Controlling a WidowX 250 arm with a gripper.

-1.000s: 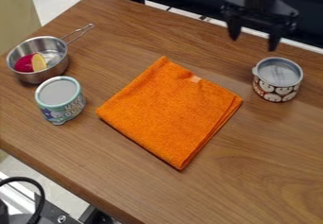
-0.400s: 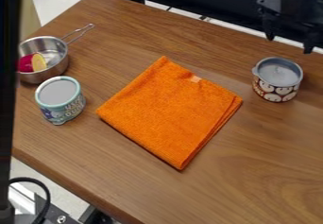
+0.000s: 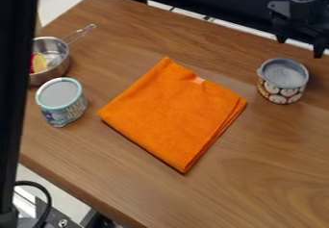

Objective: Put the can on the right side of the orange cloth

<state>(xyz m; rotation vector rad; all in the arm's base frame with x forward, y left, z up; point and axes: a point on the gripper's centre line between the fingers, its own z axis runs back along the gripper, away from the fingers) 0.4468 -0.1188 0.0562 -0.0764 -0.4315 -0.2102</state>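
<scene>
Brown wood tabletop (image 3: 225, 193) | can (image 3: 283, 81) right of orange cloth (image 3: 173, 114): upright, grey top, pale round faces | pincer (image 3: 300, 45): fingers apart

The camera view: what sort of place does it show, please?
Most likely a robotics lab: a black gripper hangs at the upper right, a wooden table holds household things like a metal pan and an orange cloth, and a cable curves by metal hardware at lower left.
</scene>
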